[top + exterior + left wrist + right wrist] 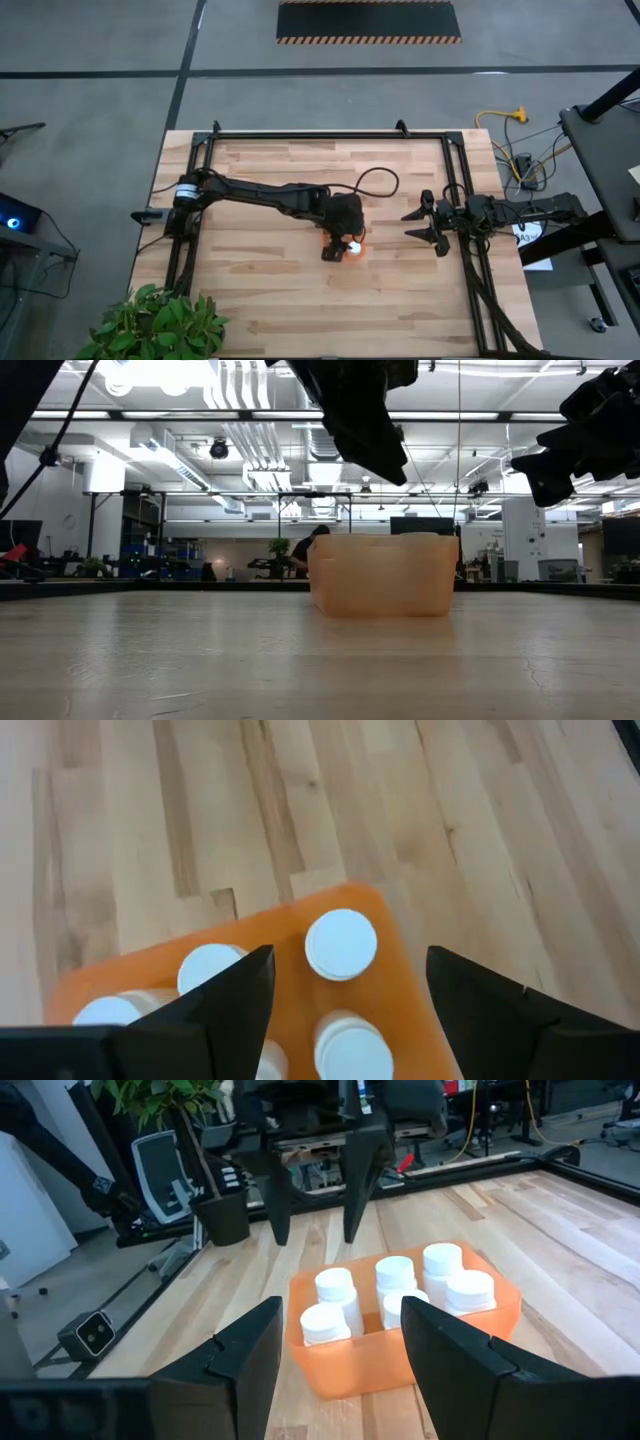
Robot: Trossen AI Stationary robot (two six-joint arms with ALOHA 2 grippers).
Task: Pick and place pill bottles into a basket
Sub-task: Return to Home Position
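Hidden from above: the left pincer (350, 958) hangs right over the basket (345, 1370), so the high view shows only an orange sliver and 1 white cap under it.
Cut off at the left wrist: the basket runs out of the frame and behind the 2 dark fingers; 4 caps are plain, and a 5th is a sliver beside a finger.
Hard to make out: in the low view the basket wall is cloudy orange and the bottles inside cannot be told apart; both arms are cut off at the top edge.
Pill bottles (396, 1280): 6, counted in the right wrist view, all upright inside the basket in 2 rows of 3, packed close.
Basket: 1, standing on the desk (280, 300) near its middle.
Left pincer: released, fingers spread wide, grasping nothing, above the basket and clear of the caps.
Right pincer (415, 224): released, grasping nothing, raised off the desk beside the basket on the right-arm side, apart from it and facing it.
Around: a black frame (330, 135) rims the desk, a potted plant (150, 325) sits at 1 corner on the left arm's side, and a yellow cable (500, 117) and a striped mat (368, 22) lie on the floor.
Person (308, 555): 1, far back in the room, showing just beside the basket's edge in the low view.
In the way: the left arm's wrist covers most of the basket from above.
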